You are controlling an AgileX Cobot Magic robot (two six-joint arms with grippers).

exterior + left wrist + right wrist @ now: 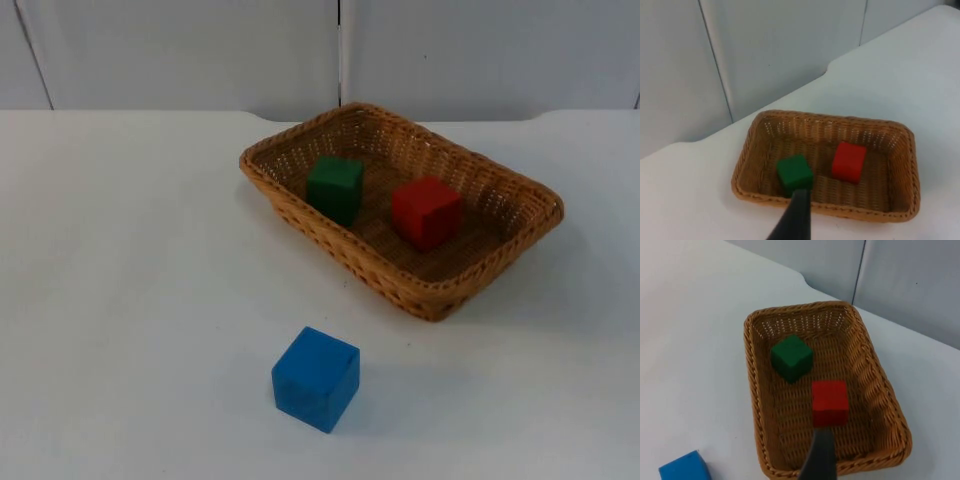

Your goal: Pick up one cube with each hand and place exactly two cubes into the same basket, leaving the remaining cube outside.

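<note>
White table [130,300], grey partition wall [180,50] behind; pincer states impossible to tell.

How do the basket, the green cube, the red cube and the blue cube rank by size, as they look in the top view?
1. basket, clearly the largest.
2. blue cube, which looks larger than the other cubes, though it lies nearest the camera, so this is unsure.
3. red cube and green cube look about alike; no ranking between them.

I see a tan woven wicker basket [500,262] holding a dark green cube [335,187] and a red cube [427,211]. A bright blue cube [315,378] sits on my white table [120,300], with a grey partition wall [180,50] behind.
</note>
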